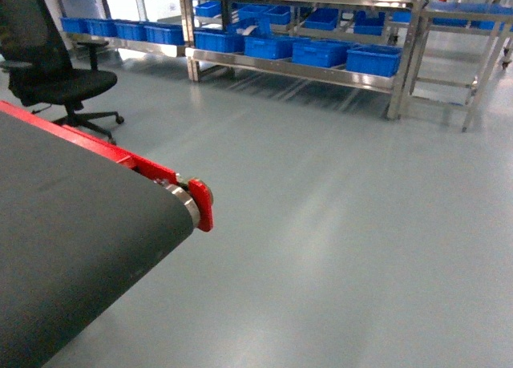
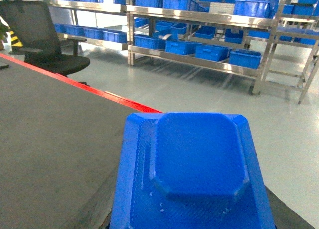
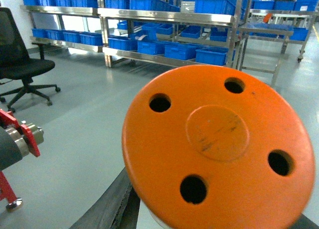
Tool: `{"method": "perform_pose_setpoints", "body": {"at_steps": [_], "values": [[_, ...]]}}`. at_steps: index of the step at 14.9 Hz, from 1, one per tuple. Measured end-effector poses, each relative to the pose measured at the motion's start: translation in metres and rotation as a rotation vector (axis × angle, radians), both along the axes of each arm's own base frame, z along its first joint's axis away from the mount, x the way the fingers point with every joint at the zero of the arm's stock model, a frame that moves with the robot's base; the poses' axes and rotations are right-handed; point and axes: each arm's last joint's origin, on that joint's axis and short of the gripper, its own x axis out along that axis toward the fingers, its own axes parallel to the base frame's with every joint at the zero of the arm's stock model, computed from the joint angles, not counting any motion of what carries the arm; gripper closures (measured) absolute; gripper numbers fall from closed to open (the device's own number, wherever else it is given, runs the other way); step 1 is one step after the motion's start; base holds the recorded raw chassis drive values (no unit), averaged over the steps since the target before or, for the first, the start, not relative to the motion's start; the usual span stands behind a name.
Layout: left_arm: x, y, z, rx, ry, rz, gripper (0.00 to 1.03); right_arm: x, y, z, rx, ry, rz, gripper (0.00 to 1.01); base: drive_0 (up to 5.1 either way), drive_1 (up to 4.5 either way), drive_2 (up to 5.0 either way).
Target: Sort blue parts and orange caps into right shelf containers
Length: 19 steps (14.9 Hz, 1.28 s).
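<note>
Both pincers only partly in sight, dark fingertips behind the loads, so no telling whether the jaws stand apart or together; the loads in front of each wrist camera. Filling the left wrist view, close to the lens, a blue part (image 2: 199, 174) with a raised octagonal middle, apparently carried at the left arm. Filling the right wrist view, an orange cap (image 3: 219, 144), round, with four holes and a scuffed central disc, apparently carried at the right arm; grip hidden in both cases. Judged from this: picking seemingly done for these two pieces, placing not yet done, with the blue crates (image 1: 373, 59) well apart, across open floor on the steel shelving (image 1: 304, 71) at the far side. Left to do, probably: crossing to the shelves and dropping each piece into its own crate. Nearer in, the dark conveyor belt (image 1: 72, 248) with its red side rail (image 1: 120, 155) and end roller (image 1: 186, 200), no parts visible on it in the head view. Beyond, smooth grey-green floor (image 1: 337, 224), a black office chair (image 1: 48, 71) at left, more shelving behind.
</note>
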Motion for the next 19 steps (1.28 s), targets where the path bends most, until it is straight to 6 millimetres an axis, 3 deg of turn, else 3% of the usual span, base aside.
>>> {"method": "perform_pose_setpoints", "body": {"at_steps": [19], "values": [[0.0, 0.0, 0.0, 0.0, 0.0, 0.0, 0.61, 0.0, 0.0, 0.0, 0.0, 0.0, 0.0, 0.57, -1.6, -1.6, -1.6]]}}
